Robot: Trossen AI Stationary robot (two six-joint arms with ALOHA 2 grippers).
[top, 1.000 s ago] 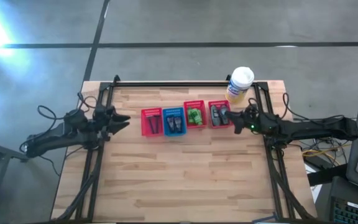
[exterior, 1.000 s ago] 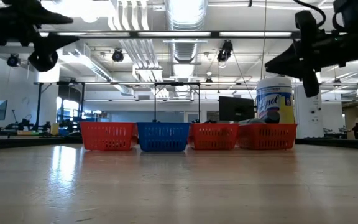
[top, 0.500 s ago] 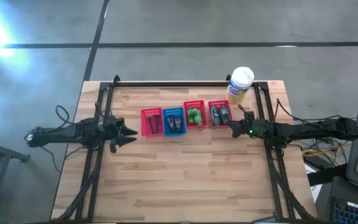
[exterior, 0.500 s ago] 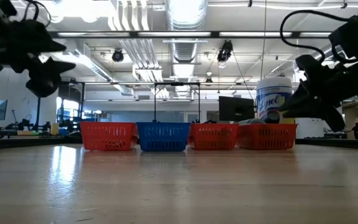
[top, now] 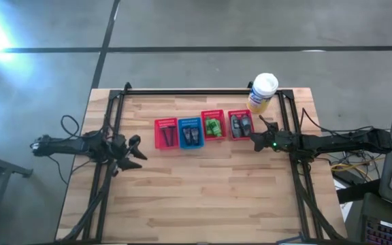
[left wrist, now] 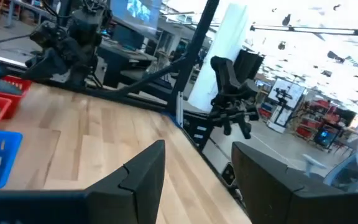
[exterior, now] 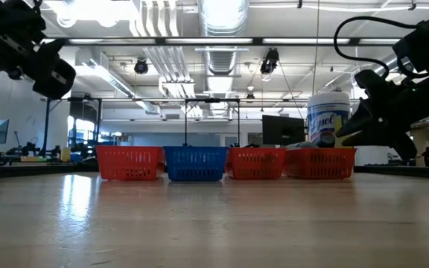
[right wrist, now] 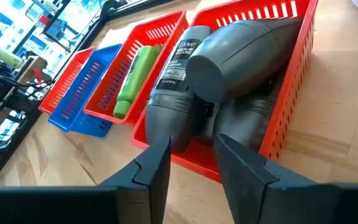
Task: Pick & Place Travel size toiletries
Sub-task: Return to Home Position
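Note:
Four small mesh baskets stand in a row at the table's far middle. The rightmost red basket (top: 239,125) holds grey bottles (right wrist: 229,56) lying on one another. Green bottles (right wrist: 135,78) lie in the red basket beside it (top: 213,126). Dark flat items lie in the blue basket (top: 190,133) and the leftmost red basket (top: 165,133). My right gripper (top: 257,137) is open, low, just right of the grey-bottle basket and pointing at it (right wrist: 193,163). My left gripper (top: 135,151) is open, raised, left of the row (left wrist: 197,180).
A large yellow canister with a white lid (top: 263,92) stands behind the right gripper, near the far right corner (exterior: 328,119). Black frame rails (top: 107,170) run along the table's left, right and far sides. Bare wood (top: 203,190) lies in front of the baskets.
My right gripper has come down from high above the table to just beside the rightmost basket, tipping toward it, then held still. My left gripper has swung toward the table's near edge and drawn back a little toward the left edge. The baskets have not moved.

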